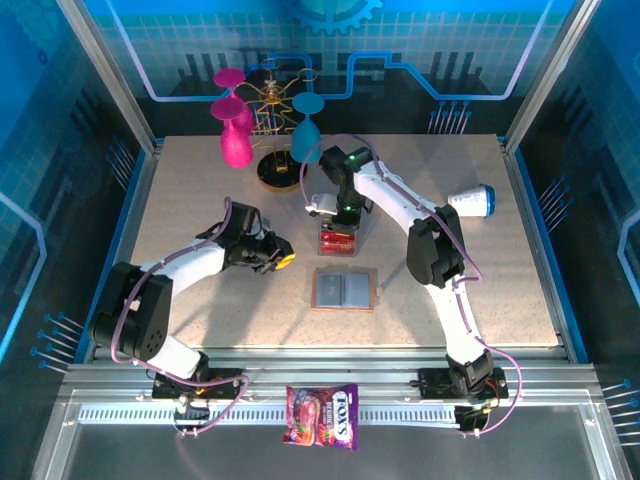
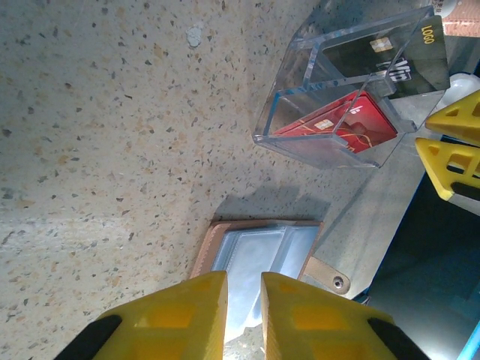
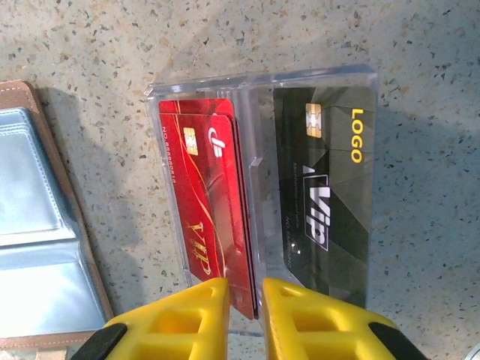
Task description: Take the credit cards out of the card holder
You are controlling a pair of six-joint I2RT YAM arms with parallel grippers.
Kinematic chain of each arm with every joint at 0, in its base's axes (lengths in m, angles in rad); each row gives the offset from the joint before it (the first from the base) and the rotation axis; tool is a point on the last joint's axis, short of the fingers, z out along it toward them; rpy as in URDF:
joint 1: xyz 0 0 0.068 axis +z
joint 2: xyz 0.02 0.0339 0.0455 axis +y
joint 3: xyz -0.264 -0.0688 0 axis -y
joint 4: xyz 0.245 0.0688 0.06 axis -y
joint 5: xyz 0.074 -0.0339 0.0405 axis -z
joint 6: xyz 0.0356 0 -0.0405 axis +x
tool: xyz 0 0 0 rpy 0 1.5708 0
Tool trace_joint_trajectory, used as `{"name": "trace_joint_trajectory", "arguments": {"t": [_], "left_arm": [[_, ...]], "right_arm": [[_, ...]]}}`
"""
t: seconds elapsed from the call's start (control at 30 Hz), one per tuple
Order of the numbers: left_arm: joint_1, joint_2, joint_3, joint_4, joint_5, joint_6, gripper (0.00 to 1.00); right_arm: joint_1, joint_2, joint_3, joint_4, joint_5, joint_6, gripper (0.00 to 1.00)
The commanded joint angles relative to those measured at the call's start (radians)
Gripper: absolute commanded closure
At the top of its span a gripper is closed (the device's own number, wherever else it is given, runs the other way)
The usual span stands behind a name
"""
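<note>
A: Card holder (image 1: 344, 290)?
B: Lying open on the surface (image 1: 200, 200), near the clear box (image 3: 262, 79)
A: Credit cards (image 3: 206, 217)?
B: Sitting in that box, beside a black card (image 3: 322, 202)
A: Tools?
B: Left tool (image 2: 244, 289) hovering slightly parted, empty; right tool (image 3: 245, 289) hanging over the cards' edge, grip unclear

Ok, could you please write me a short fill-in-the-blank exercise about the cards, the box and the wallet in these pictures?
1. The clear plastic box is divided into ___ compartments.
2. The red cards lie in one compartment, and the VIP card in the other is ___ in colour.
3. The card holder lies ___ on the table, with its grey-blue pockets facing up.

Missing words: two; black; open.
</note>
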Motion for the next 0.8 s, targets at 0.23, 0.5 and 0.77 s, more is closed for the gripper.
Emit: {"name": "trace_joint_trajectory", "arguments": {"t": [0.23,0.5,0.77], "left_arm": [[-0.021,0.039,0.000,0.042,0.044,-0.016,0.79],[-0.082,0.138,0.054,0.062,0.068,-0.017,0.80],[-0.115,0.182,0.078,0.044,0.087,-0.003,0.80]], "right_arm": [[0.019,-0.199,-0.205,0.151,-0.014,0.177,0.78],[0.060,-0.328,-0.422,0.297,-0.019,0.450,0.79],[0.094,-0.472,-0.678,0.501,-0.091,0.813,0.79]]}}
